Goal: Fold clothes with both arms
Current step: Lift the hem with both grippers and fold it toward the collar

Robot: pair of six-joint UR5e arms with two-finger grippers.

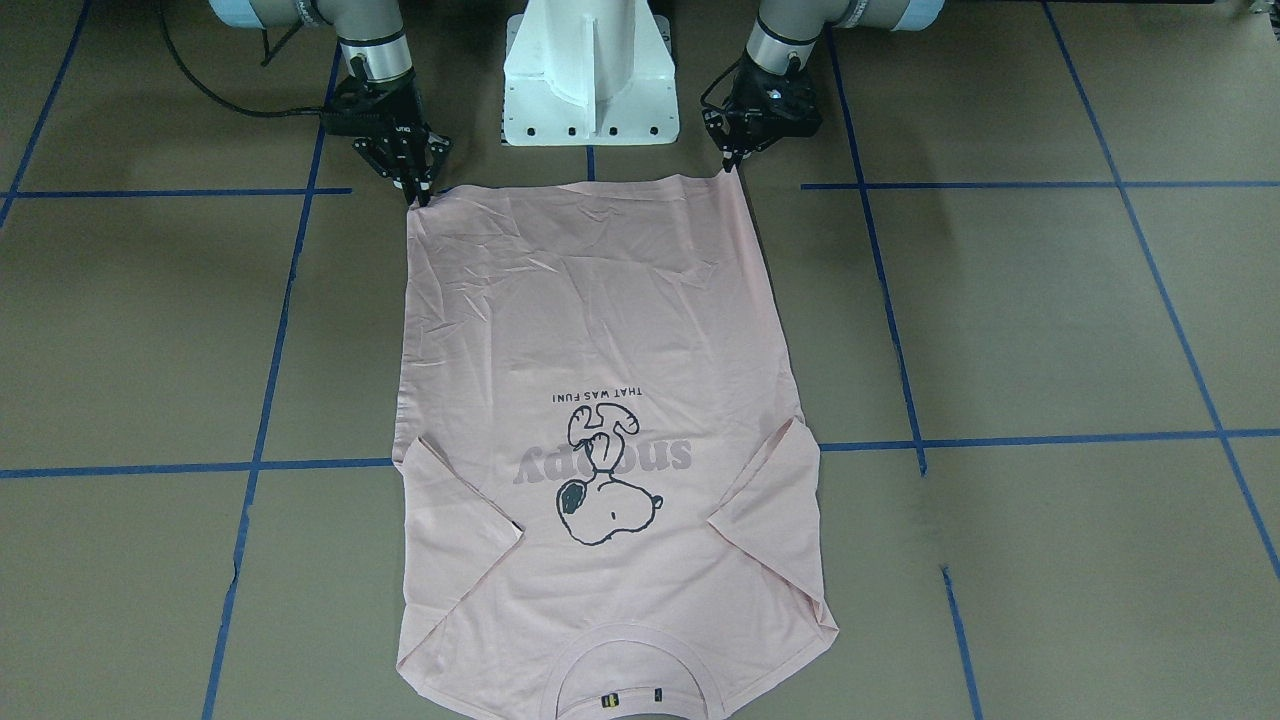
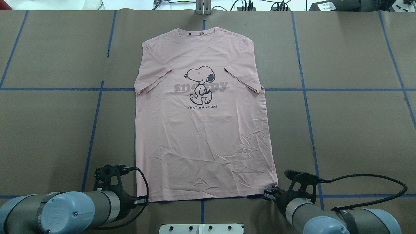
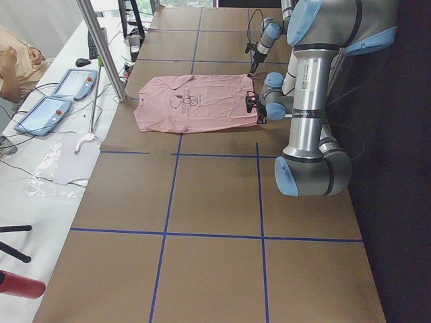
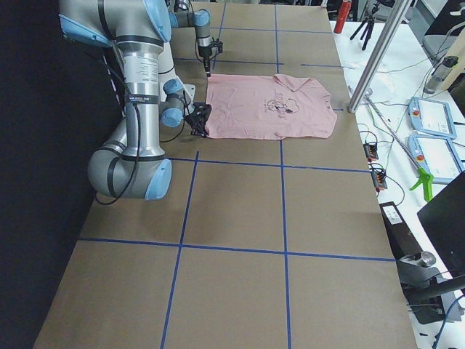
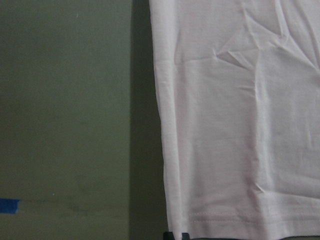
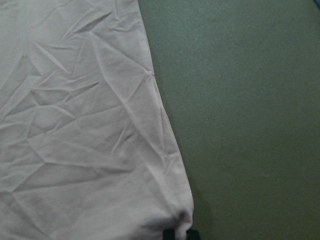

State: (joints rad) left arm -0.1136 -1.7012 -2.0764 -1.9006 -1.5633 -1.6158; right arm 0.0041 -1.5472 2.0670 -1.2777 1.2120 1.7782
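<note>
The pale pink T-shirt (image 1: 600, 320) lies flat on the brown table, Snoopy print up, collar at the far side from me (image 2: 201, 136). Its hem is nearest the robot base. My left gripper (image 1: 733, 165) is at the hem's left corner (image 2: 144, 201), shut on the cloth; its wrist view shows the flat hem (image 5: 235, 125) at the fingertips (image 5: 170, 236). My right gripper (image 1: 420, 195) is at the hem's right corner (image 2: 269, 193), closing on it; the corner is puckered at the fingertips (image 6: 170, 234). Both sleeves are folded in over the chest.
The white pedestal base (image 1: 590, 80) stands just behind the hem between both arms. Blue tape lines (image 2: 305, 97) grid the brown table. A metal pole (image 3: 101, 50) and tablets (image 3: 47, 101) stand beyond the collar side.
</note>
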